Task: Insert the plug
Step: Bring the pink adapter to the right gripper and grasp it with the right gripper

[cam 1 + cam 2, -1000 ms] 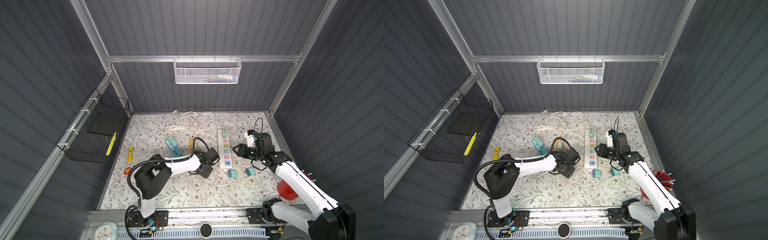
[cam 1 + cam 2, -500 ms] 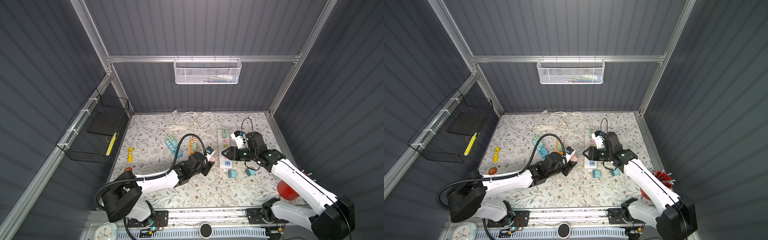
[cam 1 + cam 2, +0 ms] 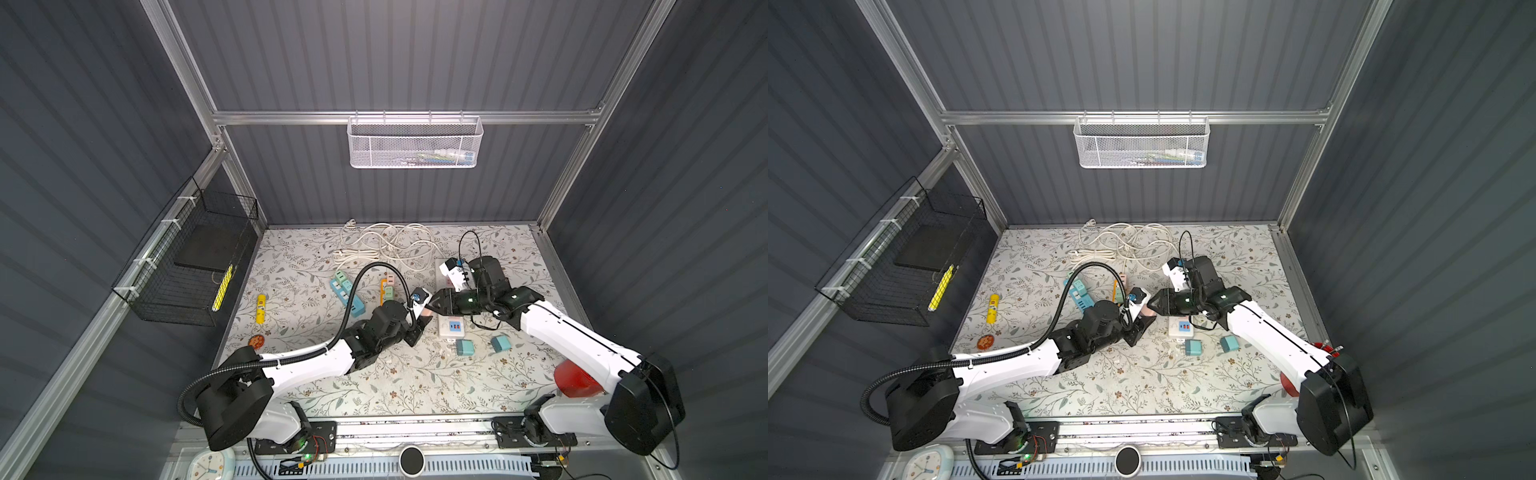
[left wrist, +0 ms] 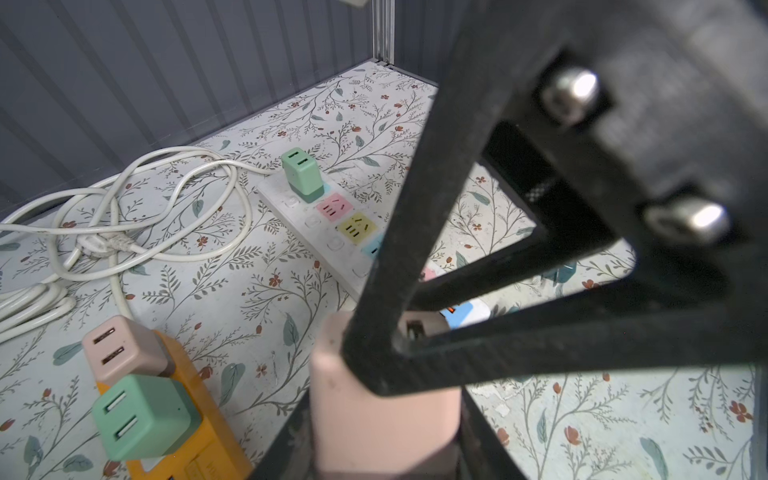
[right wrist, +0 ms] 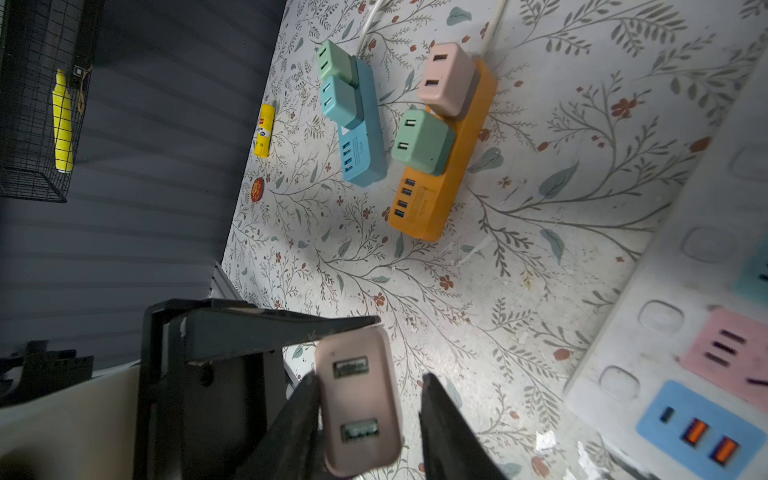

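I am pinching the pink charger plug (image 5: 359,399) in my left claw (image 3: 423,319), my spread right claw (image 5: 369,376) flanking it; inserting it into the white power strip (image 5: 665,332) is not yet started.

We see both arms meet low over the floral table (image 3: 1121,386). The left gripper (image 3: 1142,325) and the right gripper (image 3: 1153,306) come tip to tip at a pink plug (image 3: 1147,313), just beside the white power strip (image 3: 1180,328). A teal adapter (image 3: 1192,347) and a second teal adapter (image 3: 1228,343) lie near the strip's end. Farther back lie a coiled white cable (image 3: 1125,245), a blue strip (image 3: 1080,296) and an orange strip (image 3: 1114,291). A white mesh basket (image 3: 1140,145) hangs on the rear wall.
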